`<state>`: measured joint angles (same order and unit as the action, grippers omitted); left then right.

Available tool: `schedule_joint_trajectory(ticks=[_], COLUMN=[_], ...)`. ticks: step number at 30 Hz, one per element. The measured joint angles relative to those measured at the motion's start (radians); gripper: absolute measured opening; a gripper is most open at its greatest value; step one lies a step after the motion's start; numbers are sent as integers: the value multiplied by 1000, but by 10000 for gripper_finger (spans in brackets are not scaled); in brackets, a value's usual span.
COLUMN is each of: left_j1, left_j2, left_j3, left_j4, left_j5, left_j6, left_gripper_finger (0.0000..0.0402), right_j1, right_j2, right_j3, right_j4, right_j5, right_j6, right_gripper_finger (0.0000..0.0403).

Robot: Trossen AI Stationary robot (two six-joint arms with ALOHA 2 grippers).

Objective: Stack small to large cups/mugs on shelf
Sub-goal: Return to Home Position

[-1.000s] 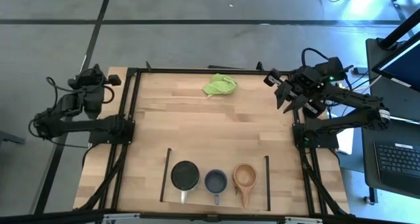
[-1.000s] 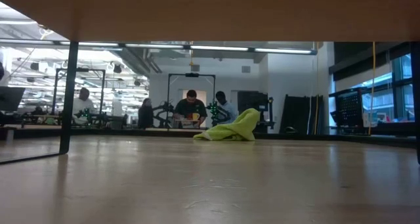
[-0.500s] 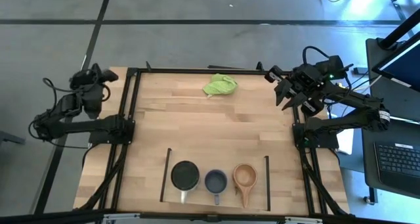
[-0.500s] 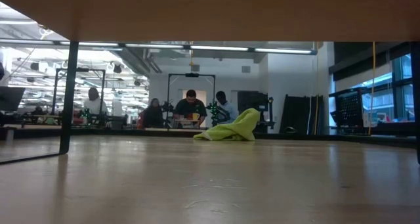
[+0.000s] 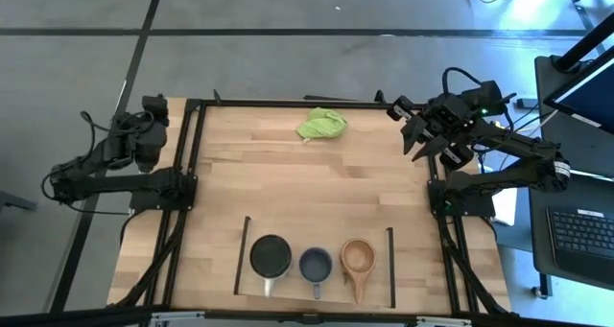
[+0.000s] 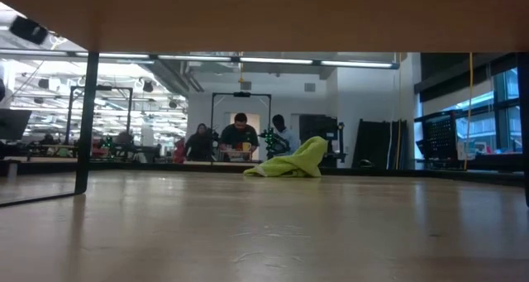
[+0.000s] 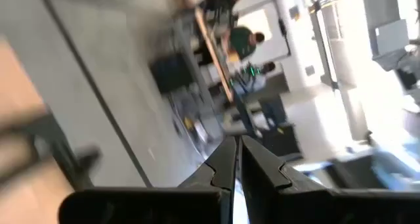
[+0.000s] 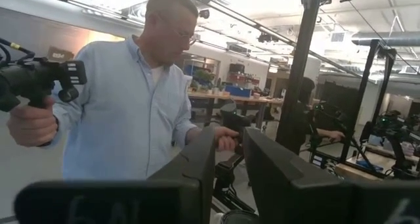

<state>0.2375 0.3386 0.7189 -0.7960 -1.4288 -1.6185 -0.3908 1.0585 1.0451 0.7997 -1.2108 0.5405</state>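
Beyond the right gripper's [image 8: 230, 133] jaws, which stand partly open around nothing, the right wrist view shows a person in a light blue shirt [image 8: 131, 112] gripping a dark handheld device [image 8: 39, 79]. The left gripper [image 7: 237, 145] has its jaws pressed together, empty. The high view shows the rectangular light-wood shelf [image 5: 317, 231], well apart from both pairs of jaws, bearing the large white mug with dark inside [image 5: 271, 256], the medium blue-grey mug [image 5: 316, 266] and the small tan wooden cup [image 5: 358, 257] in a row. Nearer the right jaws lies a crumpled lime-green cloth [image 5: 321, 125], also in the low view.

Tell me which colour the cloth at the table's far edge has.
The cloth is lime green; the high view shows it best.
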Motion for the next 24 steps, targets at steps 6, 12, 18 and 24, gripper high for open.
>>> schedule_joint_trajectory(ticks=[6, 12, 18, 24], left_j1=[0, -49, -79, -8], left_j2=[61, 124, 71, -36], left_j3=[0, -22, -121, -297], left_j4=[-6, 90, 308, 938], left_j5=[46, 150, 187, 567], left_j6=[-10, 209, 441, 1017], left_gripper_finger=[14, 14, 14, 14], right_j1=[-6, -6, -6, -6], right_j2=[0, 0, 0, 1], right_j3=[0, 0, 0, 0], right_j4=[0, 0, -6, -8], right_j5=[-16, -19, -24, -31], right_j6=[2, 22, 34, 57], right_gripper_finger=[84, 84, 84, 84])
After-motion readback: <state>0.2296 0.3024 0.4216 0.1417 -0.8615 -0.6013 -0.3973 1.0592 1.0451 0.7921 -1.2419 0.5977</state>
